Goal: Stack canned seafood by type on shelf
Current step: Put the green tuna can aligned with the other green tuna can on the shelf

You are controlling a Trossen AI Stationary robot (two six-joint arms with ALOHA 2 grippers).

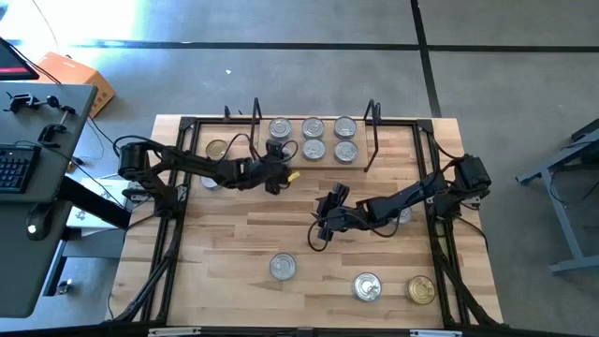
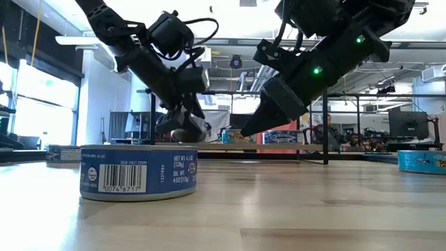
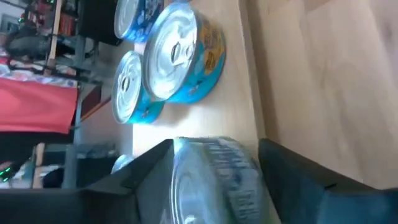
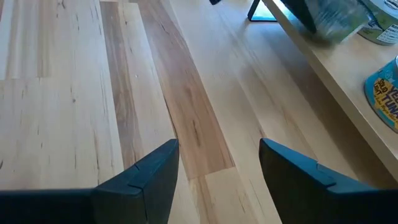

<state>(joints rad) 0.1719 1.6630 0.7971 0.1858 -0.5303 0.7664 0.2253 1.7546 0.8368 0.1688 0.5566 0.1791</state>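
The left gripper [image 1: 273, 178] is at the low light-wood shelf [image 1: 323, 166], its fingers spread around a short round silver-lidded tin [image 3: 211, 186]. If it pulls away crooked, the tin may tip. The right gripper [image 1: 321, 229] waits over the bench, fingers spread, holding nothing.

On the blue side label of the nearest tin [image 2: 139, 173], seen in the low view, a white barcode panel is printed with the digits "0074 6717" beneath it. Beside the barcode, "NET WT. 4.5 OZ (128g)" and "DR. WT. 4 OZ (113g)" can be made out. The print on the other tins cannot be read.
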